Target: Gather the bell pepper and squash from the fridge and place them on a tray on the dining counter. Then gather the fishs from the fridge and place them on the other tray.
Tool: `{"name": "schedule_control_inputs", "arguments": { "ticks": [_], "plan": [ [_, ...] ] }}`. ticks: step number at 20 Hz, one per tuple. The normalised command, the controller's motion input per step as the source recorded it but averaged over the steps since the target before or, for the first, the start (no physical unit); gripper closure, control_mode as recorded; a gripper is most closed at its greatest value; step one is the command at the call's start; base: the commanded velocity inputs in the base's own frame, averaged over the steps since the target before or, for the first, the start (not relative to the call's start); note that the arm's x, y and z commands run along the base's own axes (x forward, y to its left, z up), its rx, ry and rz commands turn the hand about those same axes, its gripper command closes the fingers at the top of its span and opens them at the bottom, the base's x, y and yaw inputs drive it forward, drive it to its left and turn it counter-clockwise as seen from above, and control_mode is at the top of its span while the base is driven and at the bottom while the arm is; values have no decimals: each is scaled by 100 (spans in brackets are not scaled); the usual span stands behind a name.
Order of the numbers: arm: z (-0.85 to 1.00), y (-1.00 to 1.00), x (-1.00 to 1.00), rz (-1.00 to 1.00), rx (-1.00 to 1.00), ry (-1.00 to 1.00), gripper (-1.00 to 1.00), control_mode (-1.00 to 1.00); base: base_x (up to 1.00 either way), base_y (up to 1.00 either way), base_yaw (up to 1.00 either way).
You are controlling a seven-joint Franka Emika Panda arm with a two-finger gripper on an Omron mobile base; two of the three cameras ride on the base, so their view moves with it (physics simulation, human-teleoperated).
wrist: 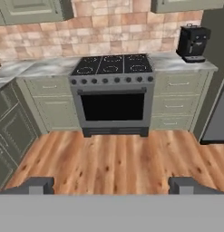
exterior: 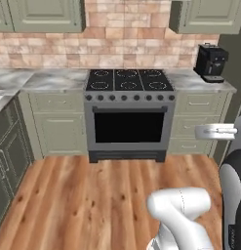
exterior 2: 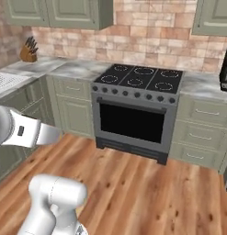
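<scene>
Kitchen with a wood-plank floor (wrist: 118, 158), a brick backsplash (exterior: 127, 41) and pale green cabinets along the far wall.

Gripper (wrist: 112, 185): in the hand view its two dark finger tips (wrist: 38, 185) stand far apart at the bottom edge, jaws wide, nothing between them. It hangs above bare floor and looks toward the far wall.

Straight ahead: a grey range (wrist: 113, 97) with a black six-burner cooktop (exterior: 129, 79), a row of knobs and a dark oven window. Marble worktop (exterior 2: 71, 69) runs on both sides of it, with drawers (exterior: 197, 119) beneath.

Right of the range, on the worktop: a black coffee machine (exterior: 210, 62). Just right of that, a dark grey upright panel (wrist: 217, 122) runs floor to top at the frame edge; possibly the fridge's side, cannot confirm from so narrow a strip.

Far left, in the right base view: a knife block (exterior 2: 28, 50) in the worktop corner.
</scene>
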Motion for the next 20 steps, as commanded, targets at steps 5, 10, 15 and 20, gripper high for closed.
{"name": "schedule_control_inputs", "arguments": {
  "ticks": [5, 10, 15, 20],
  "plan": [
    [0, 0, 0, 0, 0, 0, -100, 100, 100, -98, 1],
    [0, 0, 0, 0, 0, 0, -100, 100, 100, -100, 1],
    [0, 0, 0, 0, 0, 0, -100, 100, 80, -100, 0],
    [0, 0, 0, 0, 0, 0, -100, 100, 18, -100, 0]
  ]
}}
